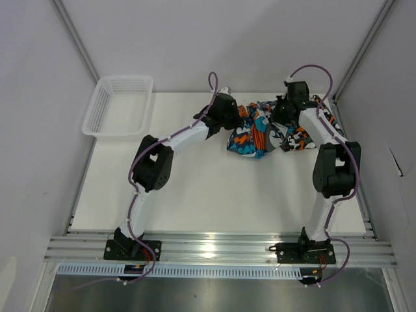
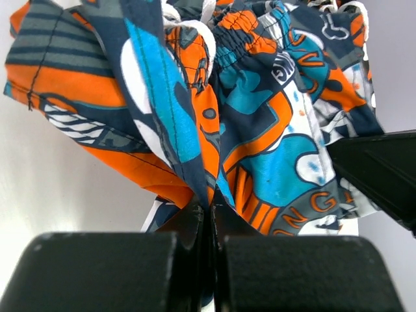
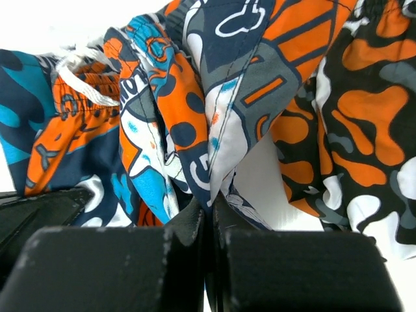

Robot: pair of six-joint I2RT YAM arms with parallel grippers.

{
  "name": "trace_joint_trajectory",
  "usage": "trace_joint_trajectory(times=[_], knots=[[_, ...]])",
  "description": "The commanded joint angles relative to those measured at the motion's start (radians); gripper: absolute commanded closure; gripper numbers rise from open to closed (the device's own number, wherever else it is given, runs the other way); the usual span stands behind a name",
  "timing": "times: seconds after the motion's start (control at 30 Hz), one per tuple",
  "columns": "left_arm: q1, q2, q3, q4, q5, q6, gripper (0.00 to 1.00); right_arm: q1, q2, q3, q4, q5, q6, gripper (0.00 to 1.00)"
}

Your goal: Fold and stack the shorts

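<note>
The left jaws and the right jaws are each clamped shut on a fold of the cartoon shorts point(image 2: 260, 130), which hang bunched between them near the tabletop's point(image 1: 195, 188) far edge, right of centre. The camouflage shorts point(image 3: 364, 130) lie crumpled just beside them, toward the far right corner. Light, limp and probably slick, such cloth is likely to sag and slip unless it is pinched at the waistband corners or the stitched hems.

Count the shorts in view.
2. The cartoon-print shorts lie bunched at the far middle of the table. The camouflage shorts lie against their right side, partly hidden under the right arm.
</note>
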Motion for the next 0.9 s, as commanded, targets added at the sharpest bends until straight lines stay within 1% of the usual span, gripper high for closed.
trace_joint_trajectory(times=[0.0,0.03,0.1,0.13,0.17,0.2,0.3,0.33,0.4,0.47,0.5,0.57,0.6,0.63,0.67,0.7,0.73,0.77,0.8,0.83,0.87], knots=[[-0.001,-0.061,-0.003,-0.008,-0.011,-0.02,1.0,0.003,0.016,0.011,0.015,-0.062,0.004,1.0],[0.005,-0.096,-0.075,-0.006,-0.01,-0.023,1.0,0.01,0.012,-0.004,0.032,-0.067,0.008,1.0],[0.032,-0.133,-0.134,0.021,0.009,-0.038,1.0,0.026,0.009,-0.045,0.044,-0.059,0.013,1.0],[0.045,-0.176,-0.166,0.036,0.027,-0.045,1.0,0.036,0.005,-0.056,0.05,-0.054,0.014,1.0],[0.069,-0.196,-0.27,0.07,0.036,-0.049,1.0,0.062,0.005,-0.065,0.056,-0.047,0.017,1.0],[0.083,-0.216,-0.304,0.081,0.039,-0.051,1.0,0.078,0.007,-0.078,0.059,-0.032,0.02,1.0],[0.131,-0.308,-0.492,0.109,0.039,-0.032,1.0,0.148,0.021,-0.086,0.069,-0.012,0.037,1.0],[0.143,-0.332,-0.52,0.109,0.032,-0.023,1.0,0.171,0.025,-0.086,0.07,0.001,0.042,1.0],[0.183,-0.414,-0.641,0.095,0.02,0.003,1.0,0.243,0.042,-0.09,0.069,0.031,0.054,1.0],[0.222,-0.501,-0.704,0.079,0.015,0.032,1.0,0.311,0.047,-0.105,0.081,0.041,0.073,1.0],[0.235,-0.53,-0.796,0.075,0.012,0.041,1.0,0.332,0.044,-0.128,0.09,0.045,0.08,1.0],[0.259,-0.62,-0.887,0.049,-0.028,0.079,1.0,0.377,0.039,-0.145,0.11,0.05,0.093,1.0],[0.266,-0.648,-0.942,0.034,-0.064,0.089,1.0,0.418,0.036,-0.15,0.11,0.054,0.094,1.0],[0.273,-0.674,-0.968,0.015,-0.082,0.096,1.0,0.434,0.036,-0.151,0.102,0.062,0.094,1.0],[0.292,-0.728,-1.026,0.014,-0.086,0.11,1.0,0.447,0.033,-0.151,0.098,0.076,0.087,0.96],[0.307,-0.748,-1.054,0.018,-0.077,0.115,1.0,0.461,0.033,-0.151,0.092,0.085,0.08,0.9],[0.322,-0.767,-1.123,0.023,-0.068,0.121,1.0,0.46,0.03,-0.147,0.081,0.099,0.08,0.79],[0.354,-0.782,-1.142,0.026,-0.06,0.132,1.0,0.454,0.028,-0.144,0.073,0.119,0.076,0.54],[0.37,-0.8,-1.159,0.032,-0.04,0.138,1.0,0.443,0.027,-0.141,0.066,0.128,0.071,0.45],[0.39,-0.807,-1.182,0.027,-0.04,0.146,1.0,0.411,0.022,-0.136,0.047,0.14,0.073,0.38],[0.394,-0.81,-1.185,0.017,-0.04,0.159,1.0,0.391,0.018,-0.135,0.041,0.15,0.071,0.34]])
